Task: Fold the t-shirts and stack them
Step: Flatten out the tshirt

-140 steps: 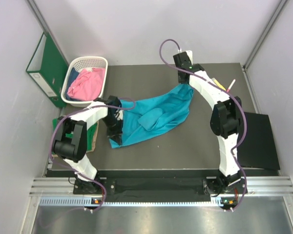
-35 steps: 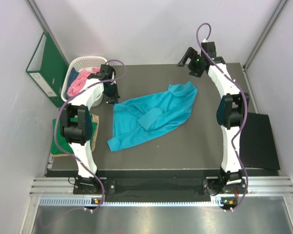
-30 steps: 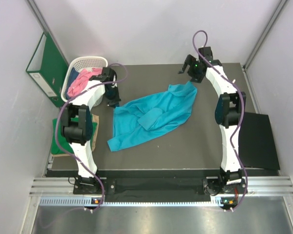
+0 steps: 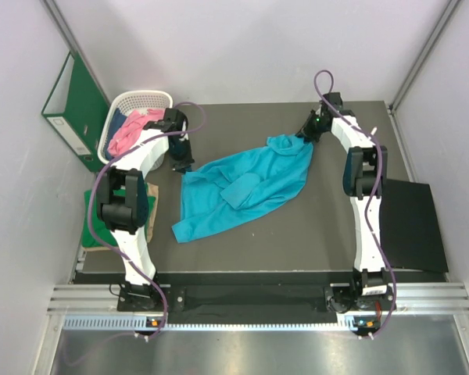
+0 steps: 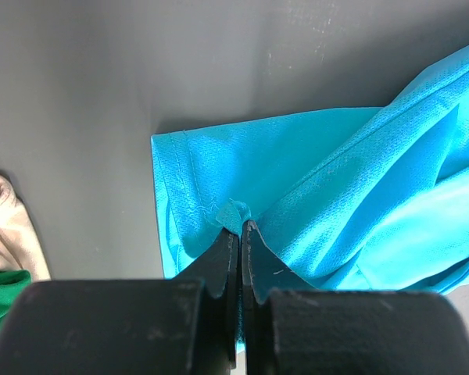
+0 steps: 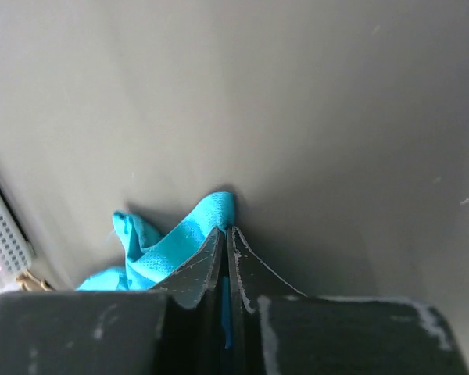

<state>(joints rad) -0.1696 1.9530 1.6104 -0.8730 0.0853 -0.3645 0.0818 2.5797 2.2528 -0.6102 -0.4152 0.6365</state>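
Observation:
A teal-blue t-shirt lies spread and crumpled across the middle of the dark table. At its far left corner my left gripper is shut, and the left wrist view shows a small fold of the teal cloth pinched at the left gripper's tips. My right gripper is at the shirt's far right corner, shut on a peak of teal cloth lifted off the table between the right gripper's tips. A pink t-shirt lies in the basket. A green t-shirt rests at the table's left edge, partly covered.
The white lattice basket stands at the back left, close to my left arm. A green ring binder leans against the left wall. A tan piece lies under the green cloth. A black mat lies on the table at its front right.
My right gripper has come down from above the back edge to the shirt's far right corner and shut on it. The left gripper has stayed shut on its corner.

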